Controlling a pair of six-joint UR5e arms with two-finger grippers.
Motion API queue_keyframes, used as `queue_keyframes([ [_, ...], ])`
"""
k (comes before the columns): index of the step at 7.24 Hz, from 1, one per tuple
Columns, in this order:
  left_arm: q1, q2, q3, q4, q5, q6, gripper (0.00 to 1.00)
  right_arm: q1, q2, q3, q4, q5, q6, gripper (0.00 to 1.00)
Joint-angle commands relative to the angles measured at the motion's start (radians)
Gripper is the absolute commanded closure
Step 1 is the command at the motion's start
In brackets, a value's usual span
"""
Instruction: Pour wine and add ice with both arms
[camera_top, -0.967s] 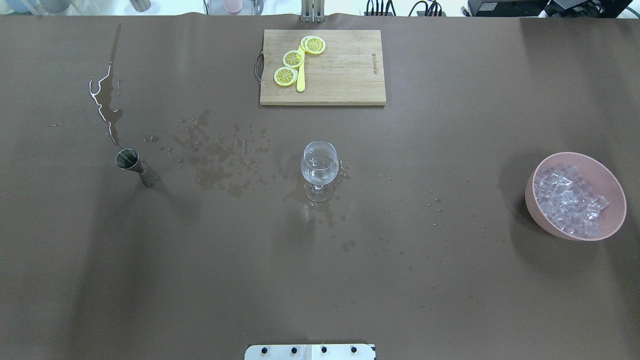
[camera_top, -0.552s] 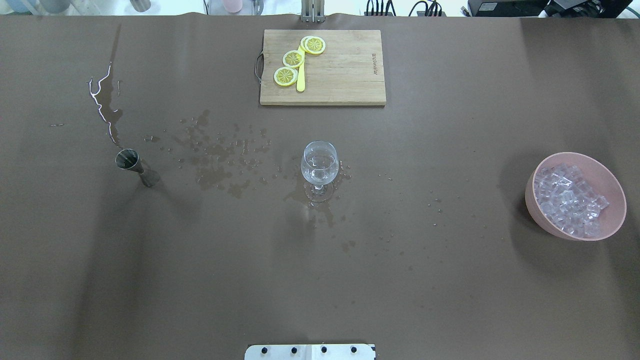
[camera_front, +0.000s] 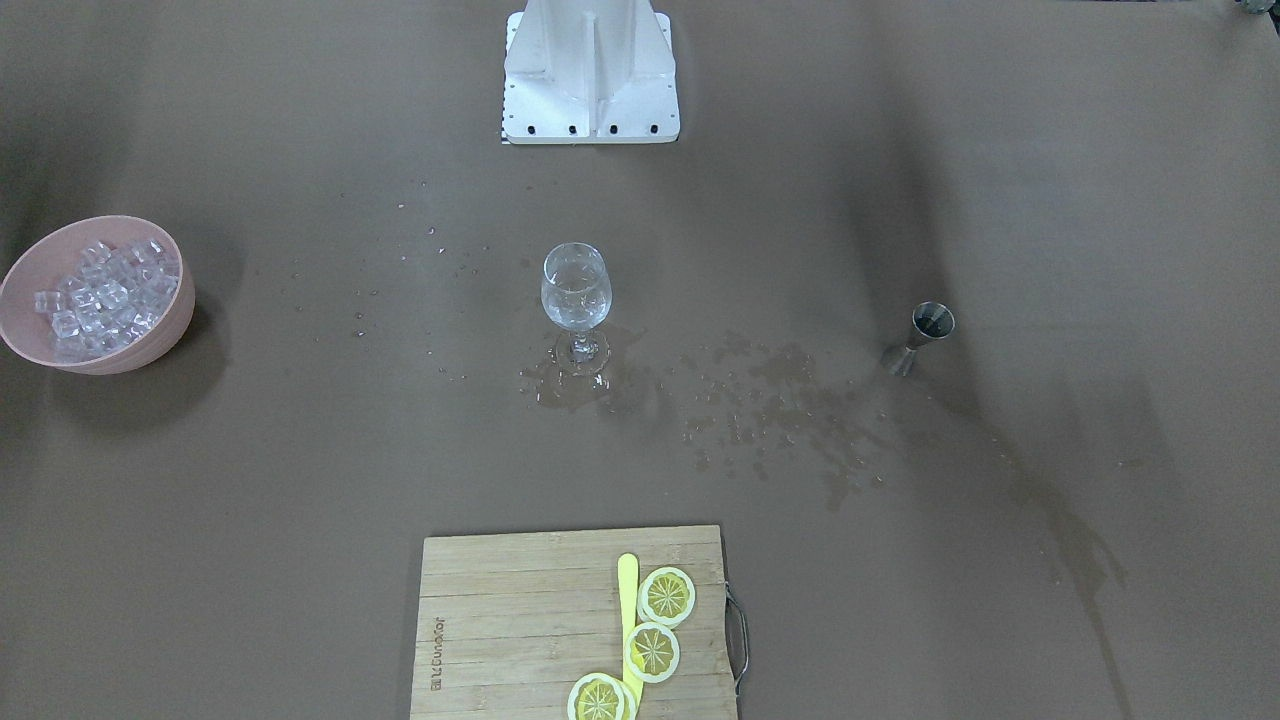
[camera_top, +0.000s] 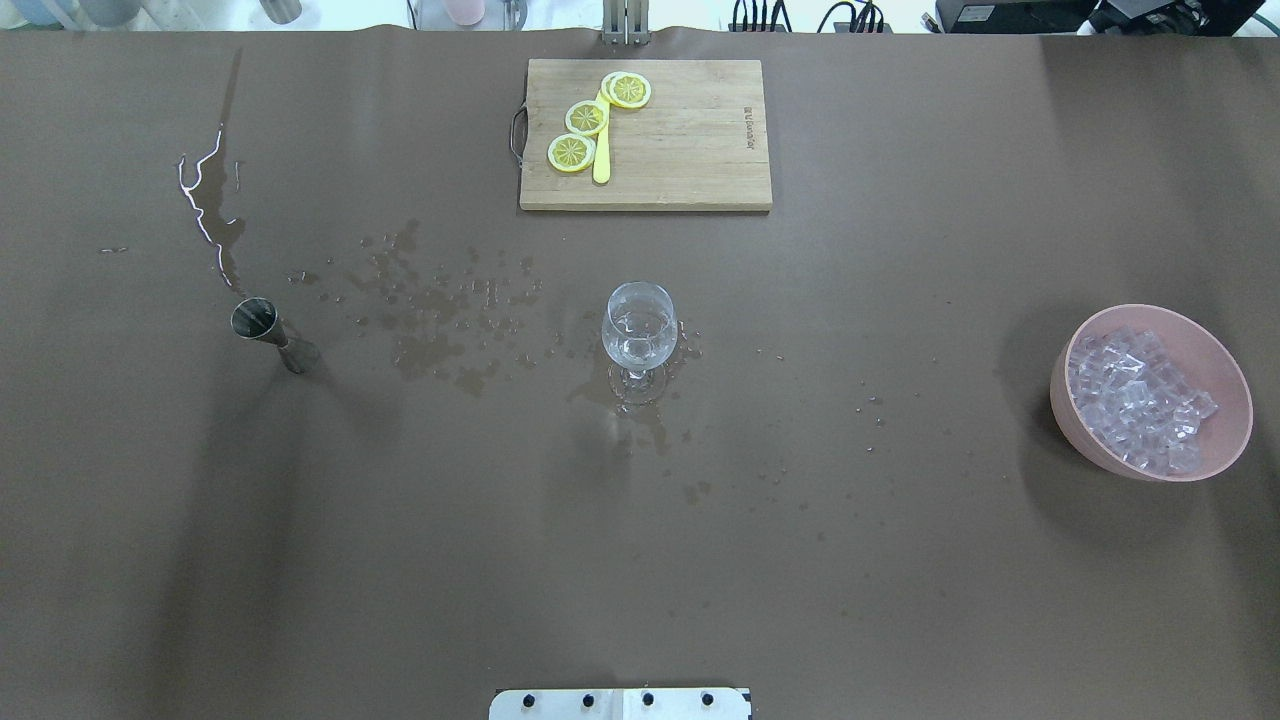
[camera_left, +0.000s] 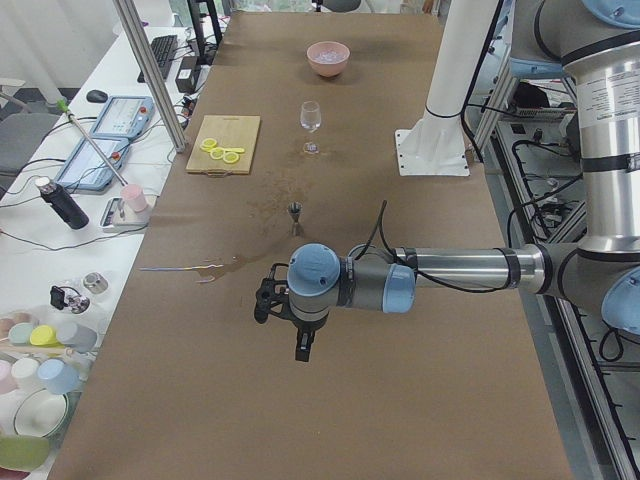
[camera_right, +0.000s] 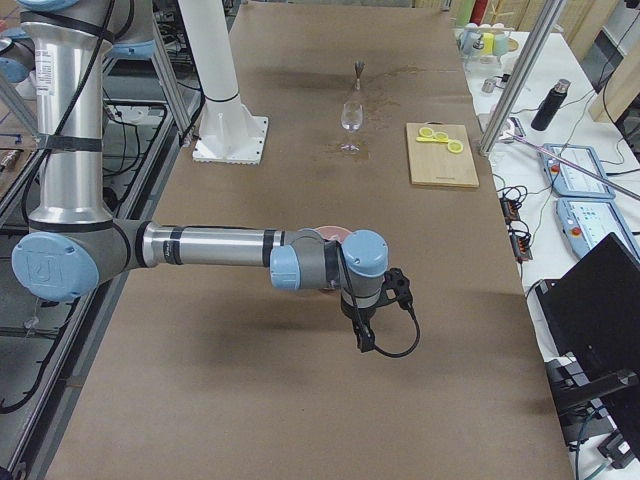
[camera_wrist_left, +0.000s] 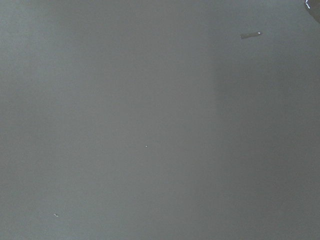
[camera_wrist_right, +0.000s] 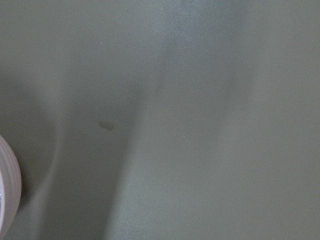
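Exterior right view shows the right gripper (camera_right: 364, 338), its opening impossible to tell, hanging just outboard of the pink bowl (camera_top: 1068, 415) holding the ice (camera_top: 1135, 400), with the wine glass (camera_top: 639, 330) well beyond, so this arm is likely nearer.

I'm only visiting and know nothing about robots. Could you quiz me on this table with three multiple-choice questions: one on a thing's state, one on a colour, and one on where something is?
1. How does the wine glass stand?
A. upright
B. lying on its side
C. upside down

2. What colour is the bowl that holds the ice?
A. blue
B. pink
C. green

3. Where do the lemon slices lie?
A. in the bowl
B. in the wine glass
C. on the wooden cutting board

Answers:
1 A: its foot is down and its mouth faces up.
2 B: its wall shows pale pink around the clear cubes.
3 C: the yellow slices rest flat on the board.
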Motion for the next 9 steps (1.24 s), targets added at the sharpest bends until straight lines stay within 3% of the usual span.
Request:
queue_keyframes([
  [1,0.007,-0.023,0.02,-0.093,-0.022,-0.001,0.02,0.0,0.001,-0.015,-0.002,0.024,0.006,0.0],
  [3,0.005,0.001,0.026,-0.219,-0.158,-0.055,0.02,0.0,-0.035,0.006,0.001,0.152,0.026,0.0],
  [5,0.012,-0.018,0.031,-0.33,-0.157,-0.113,0.02,0.0,-0.034,0.03,0.001,0.167,0.032,0.0],
  [6,0.054,-0.1,0.052,-0.342,-0.174,-0.123,0.02,-0.006,-0.025,0.059,-0.001,0.179,0.032,0.0],
  [7,0.079,-0.115,0.048,-0.418,-0.254,-0.185,0.02,-0.02,-0.014,0.064,0.008,0.182,0.031,0.0],
  [8,0.082,-0.158,0.075,-0.559,-0.196,-0.263,0.02,-0.032,-0.022,0.057,0.113,0.188,0.031,0.0],
  [9,0.164,-0.196,0.089,-0.688,-0.037,-0.411,0.02,-0.043,-0.031,0.043,0.181,0.191,0.034,0.0],
])
